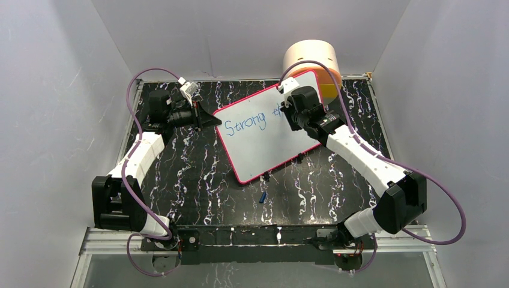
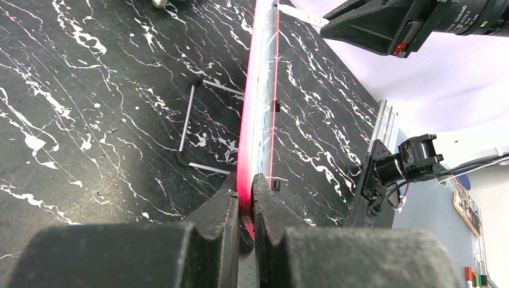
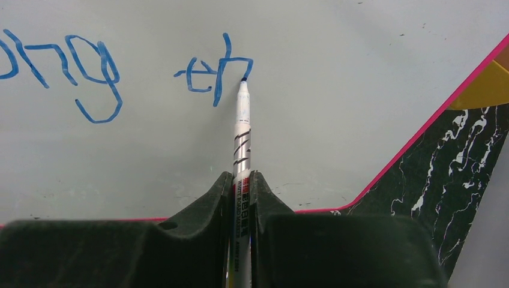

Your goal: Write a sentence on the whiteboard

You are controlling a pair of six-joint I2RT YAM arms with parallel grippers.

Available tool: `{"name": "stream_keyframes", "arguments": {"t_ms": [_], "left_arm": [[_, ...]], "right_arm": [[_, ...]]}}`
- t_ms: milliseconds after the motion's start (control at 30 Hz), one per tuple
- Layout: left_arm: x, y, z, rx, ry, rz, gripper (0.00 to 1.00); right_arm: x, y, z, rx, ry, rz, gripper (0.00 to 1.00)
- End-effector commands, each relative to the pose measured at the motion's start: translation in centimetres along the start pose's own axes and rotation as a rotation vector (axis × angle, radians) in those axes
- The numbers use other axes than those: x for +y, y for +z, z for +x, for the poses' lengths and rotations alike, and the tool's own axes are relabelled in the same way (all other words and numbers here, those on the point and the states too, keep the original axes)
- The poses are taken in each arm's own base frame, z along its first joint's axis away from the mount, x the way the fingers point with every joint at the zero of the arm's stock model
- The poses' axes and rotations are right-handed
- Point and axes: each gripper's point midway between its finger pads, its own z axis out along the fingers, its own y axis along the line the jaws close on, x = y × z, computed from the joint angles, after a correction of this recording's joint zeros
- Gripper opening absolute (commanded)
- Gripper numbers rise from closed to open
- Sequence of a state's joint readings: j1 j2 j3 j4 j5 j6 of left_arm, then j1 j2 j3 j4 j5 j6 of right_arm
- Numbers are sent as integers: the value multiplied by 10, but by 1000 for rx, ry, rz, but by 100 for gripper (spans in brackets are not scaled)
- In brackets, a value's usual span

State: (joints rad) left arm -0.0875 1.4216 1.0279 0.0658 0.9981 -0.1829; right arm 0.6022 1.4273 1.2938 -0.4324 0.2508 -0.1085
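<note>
- Clamps the whiteboard (image 1: 270, 150) by its pink edge with the left gripper (image 2: 245, 187), mid-way across the table (image 1: 198, 174).
- Pinches a marker (image 3: 242, 138) in the right gripper (image 3: 242, 183), tip touching the board.
- Reads "Strong th" so far in the sentence (image 1: 243, 123); probably leaves most of the lettering unwritten.

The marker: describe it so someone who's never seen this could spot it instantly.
The black marbled table holds a pink-framed whiteboard. At its right half, the right gripper pinches a slim white marker, blue tip on the unfinished second word; the small blue piece nearby lies loose.
</note>
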Motion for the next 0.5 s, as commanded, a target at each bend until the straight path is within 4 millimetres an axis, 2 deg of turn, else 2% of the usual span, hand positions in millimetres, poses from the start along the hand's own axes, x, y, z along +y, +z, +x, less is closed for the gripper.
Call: {"name": "stream_keyframes", "arguments": {"t_ms": [0,467], "left_arm": [[14,11,39,107,-26,-49,0],[14,11,38,106,-21,-50,0]], "right_arm": [[2,-4,1,2,9,-18,0],[0,-7,10,24,9,-5,0]]}}
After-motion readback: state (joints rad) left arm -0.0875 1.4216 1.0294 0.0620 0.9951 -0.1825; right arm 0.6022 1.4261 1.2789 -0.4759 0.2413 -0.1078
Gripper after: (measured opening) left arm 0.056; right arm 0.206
